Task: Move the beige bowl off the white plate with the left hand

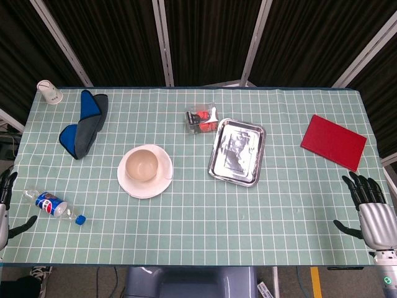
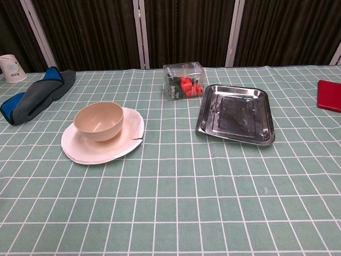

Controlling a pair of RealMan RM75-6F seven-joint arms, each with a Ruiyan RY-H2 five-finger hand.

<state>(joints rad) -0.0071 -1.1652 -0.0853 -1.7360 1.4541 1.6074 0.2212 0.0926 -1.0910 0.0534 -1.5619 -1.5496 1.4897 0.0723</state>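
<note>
The beige bowl [image 1: 142,164] [image 2: 99,120] stands upright on the white plate [image 1: 162,182] [image 2: 80,152], left of the table's middle. My left hand [image 1: 6,205] shows only at the left edge of the head view, well to the left of the plate, fingers apart and holding nothing. My right hand [image 1: 371,210] hangs at the right edge of the table, fingers spread and empty. Neither hand appears in the chest view.
A plastic bottle [image 1: 52,205] lies between my left hand and the plate. A blue and grey cloth [image 1: 84,123] and a white cup [image 1: 49,92] sit at the back left. A clear box [image 1: 202,119], a steel tray [image 1: 237,151] and a red book [image 1: 334,141] lie to the right.
</note>
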